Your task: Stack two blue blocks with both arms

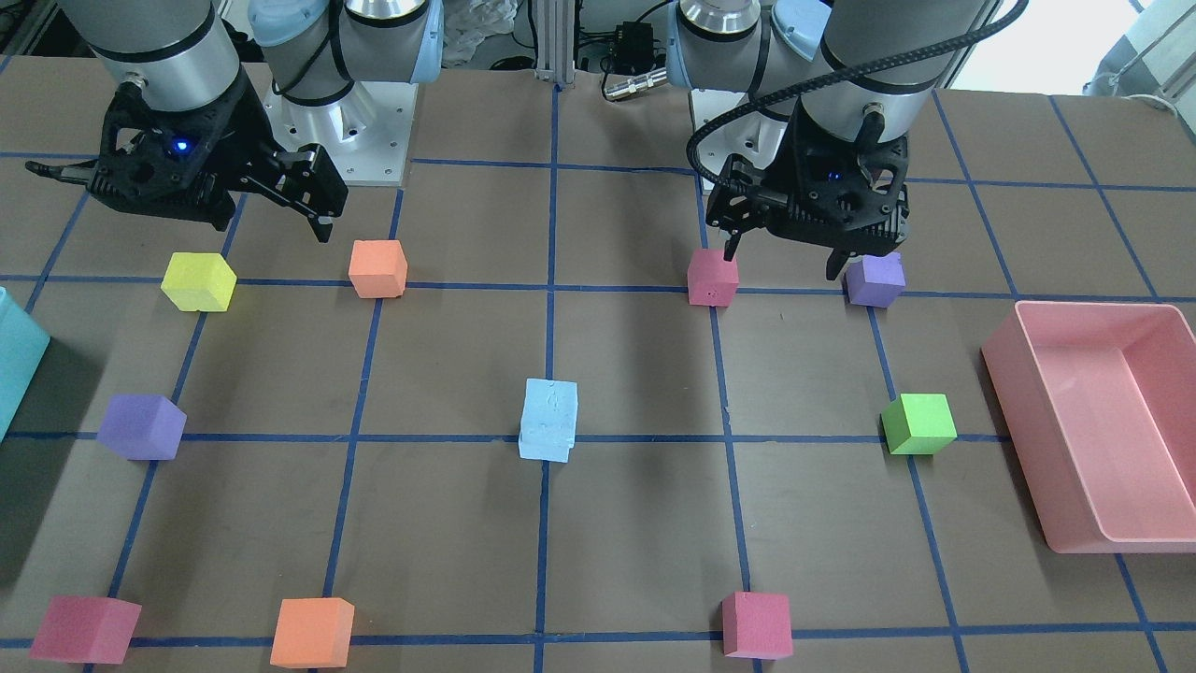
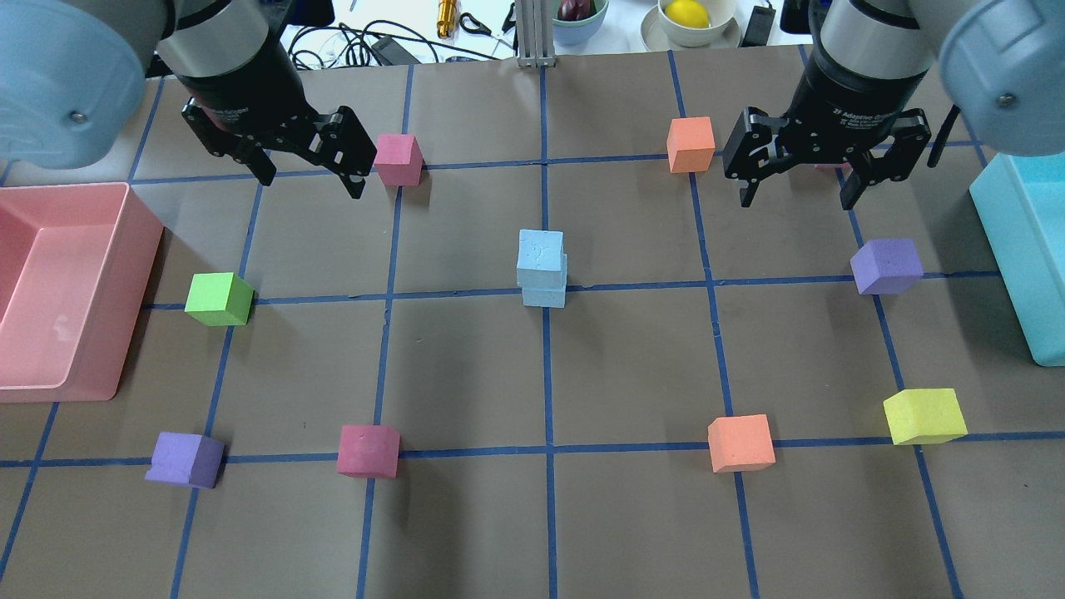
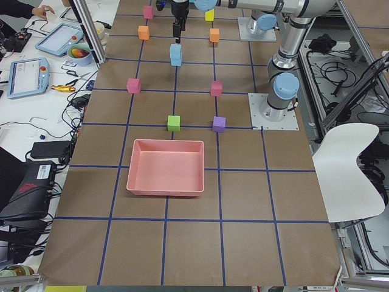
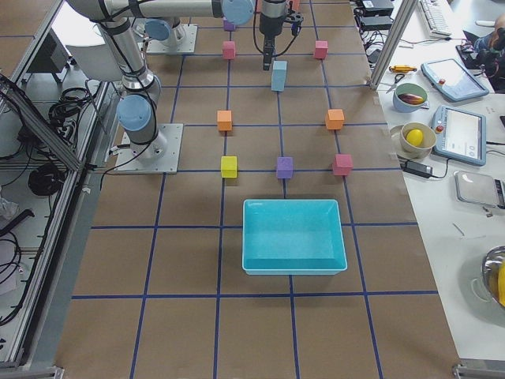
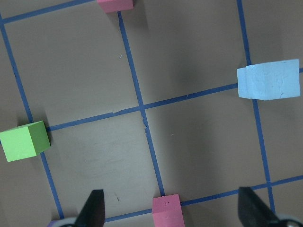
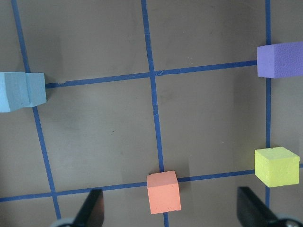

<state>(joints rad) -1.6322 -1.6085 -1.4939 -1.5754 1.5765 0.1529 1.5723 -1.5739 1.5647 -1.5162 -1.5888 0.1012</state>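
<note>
The two pale blue blocks stand stacked at the table's centre, the upper block [image 2: 541, 256] sitting slightly askew on the lower block [image 2: 545, 296]. The stack also shows in the front view [image 1: 549, 421], the left wrist view [image 5: 270, 79] and the right wrist view [image 6: 21, 91]. My left gripper [image 2: 312, 185] is open and empty, raised at the far left of the stack beside a pink cube [image 2: 398, 158]. My right gripper [image 2: 795, 200] is open and empty, raised at the far right of the stack near an orange cube [image 2: 691, 144]. Neither gripper touches the stack.
A pink bin [image 2: 141, 249] stands at the left edge and a teal bin [image 2: 1015, 249] at the right edge. Loose cubes lie around: green [image 2: 218, 299], purple [image 2: 886, 266], yellow [image 2: 923, 416], orange [image 2: 740, 443], pink [image 2: 368, 451], purple [image 2: 185, 459].
</note>
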